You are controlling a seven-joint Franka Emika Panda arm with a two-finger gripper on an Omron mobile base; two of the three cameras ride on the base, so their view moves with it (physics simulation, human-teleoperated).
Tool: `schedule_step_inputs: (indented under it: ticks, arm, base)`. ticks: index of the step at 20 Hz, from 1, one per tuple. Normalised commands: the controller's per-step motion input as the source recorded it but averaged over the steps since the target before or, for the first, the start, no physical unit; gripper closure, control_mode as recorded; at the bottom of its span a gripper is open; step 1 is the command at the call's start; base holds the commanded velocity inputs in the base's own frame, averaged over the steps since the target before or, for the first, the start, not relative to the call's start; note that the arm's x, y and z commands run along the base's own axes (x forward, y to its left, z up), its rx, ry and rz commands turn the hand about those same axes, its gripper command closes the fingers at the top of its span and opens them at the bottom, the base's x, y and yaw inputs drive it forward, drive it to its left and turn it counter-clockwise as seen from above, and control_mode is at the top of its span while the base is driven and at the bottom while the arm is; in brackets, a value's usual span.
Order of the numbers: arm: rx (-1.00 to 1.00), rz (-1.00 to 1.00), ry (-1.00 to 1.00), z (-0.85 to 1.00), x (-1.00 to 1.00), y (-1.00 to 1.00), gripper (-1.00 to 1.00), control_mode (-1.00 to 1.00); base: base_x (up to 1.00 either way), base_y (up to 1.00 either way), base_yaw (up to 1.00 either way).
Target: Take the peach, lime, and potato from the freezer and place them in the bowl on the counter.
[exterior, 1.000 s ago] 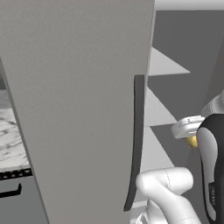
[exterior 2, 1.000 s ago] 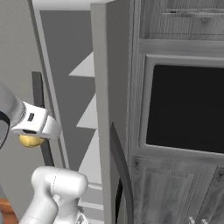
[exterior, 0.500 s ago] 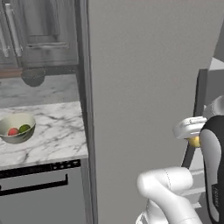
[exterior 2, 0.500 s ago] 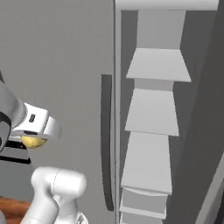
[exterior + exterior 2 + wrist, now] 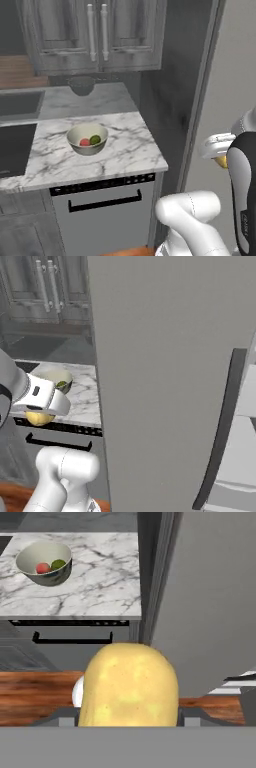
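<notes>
Potato (image 5: 129, 684) (fingertips hidden) in gripper (image 5: 40, 417)

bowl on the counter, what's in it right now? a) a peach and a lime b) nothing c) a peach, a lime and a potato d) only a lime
a: the bowl holds the reddish peach and the green lime, while the yellow potato is shut in the pincer, away from the counter.
</notes>
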Motion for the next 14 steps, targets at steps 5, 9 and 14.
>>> schedule_step_inputs:
  ticks: [5, 9, 14]
  arm:
    - [0.0, 0.0, 0.0, 0.0, 0.0, 0.0, 1.0, 1.0]
    - [0.0, 0.0, 0.0, 0.0, 0.0, 0.0, 1.0, 1.0]
    - [0.0, 0.0, 0.0, 0.0, 0.0, 0.0, 1.0, 1.0]
  base:
    - [0.0, 1.0, 0.0]
    - [0.03, 0.98, 0.0]
    - [0.26, 0.29, 0.0]
